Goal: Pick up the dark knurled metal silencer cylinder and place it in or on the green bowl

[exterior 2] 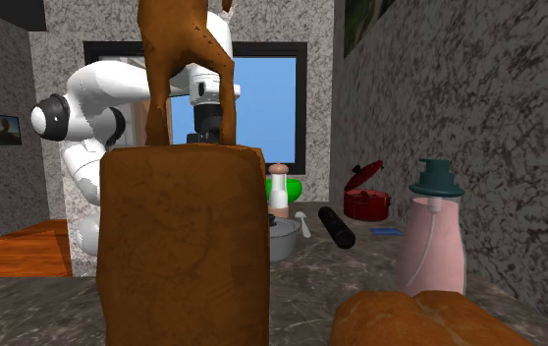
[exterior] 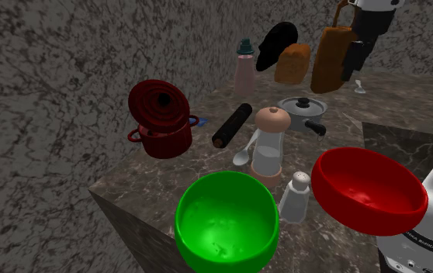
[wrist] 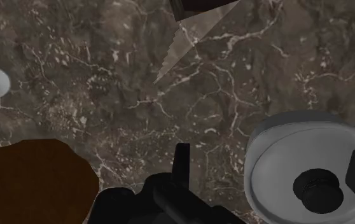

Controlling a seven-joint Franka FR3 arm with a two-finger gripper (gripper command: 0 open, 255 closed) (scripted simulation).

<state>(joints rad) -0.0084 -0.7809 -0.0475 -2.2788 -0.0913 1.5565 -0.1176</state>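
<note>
The dark knurled cylinder (exterior: 232, 124) lies on the marble counter, between the red lidded pot (exterior: 159, 116) and a pepper mill (exterior: 270, 142). In the second exterior view the cylinder (exterior 2: 336, 226) lies right of the mill. The green bowl (exterior: 226, 221) stands at the counter's near corner, and a sliver of the bowl (exterior 2: 290, 187) shows behind the mill. My gripper (exterior: 355, 68) hangs high at the back of the counter, far from both, beside a tall brown bag (exterior: 331, 58). In the wrist view its black fingers (wrist: 181, 153) stand open with nothing between them, over bare marble.
A red bowl (exterior: 370, 190) and a salt shaker (exterior: 294, 195) stand near the green bowl. A grey lidded pot (wrist: 297, 168) sits just beside my gripper, and a serrated knife (wrist: 176, 54) lies ahead of it. A pink bottle (exterior: 244, 68), bread (exterior: 292, 62) and stone walls close the back.
</note>
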